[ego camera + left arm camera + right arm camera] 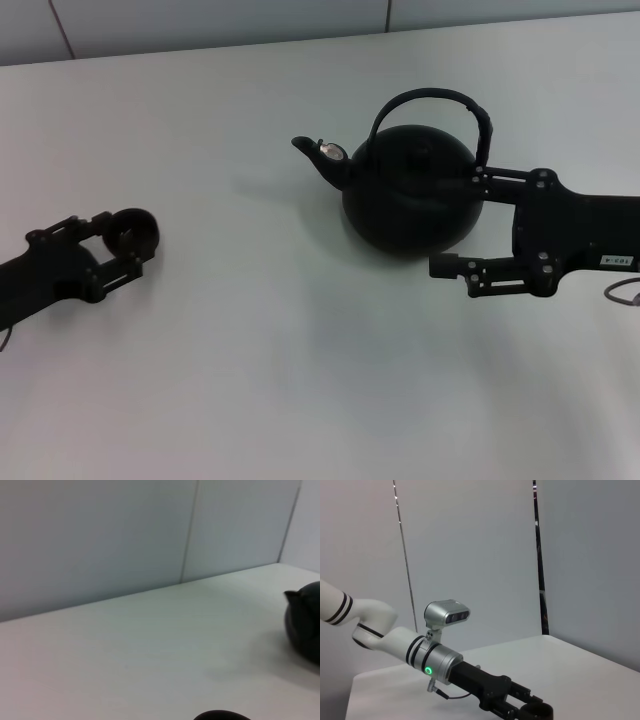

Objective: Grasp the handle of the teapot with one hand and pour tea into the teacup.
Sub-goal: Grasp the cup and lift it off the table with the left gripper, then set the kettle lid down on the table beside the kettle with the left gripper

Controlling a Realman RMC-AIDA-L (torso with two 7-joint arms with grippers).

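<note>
R gripper (pixel 455 222) jaws spread, teapot (pixel 410 190) just beside; L gripper (pixel 125 243) jaws pinching teacup (pixel 132 232).

Soft even light, faint shadows

Black teapot (pixel 410 195) upright, handle (pixel 432 103) arched; teacup (pixel 132 232) far left.

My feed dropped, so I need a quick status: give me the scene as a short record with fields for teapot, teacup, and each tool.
teapot: upright on the white table, spout pointing toward the robot's left
handle: arched up over the lid, not grasped
teacup: between the left tool's fingers, apart from the teapot
left tool: shut on the teacup, low at the table
right tool: open, fingers beside the teapot body, below the handle
pouring: not begun
</note>
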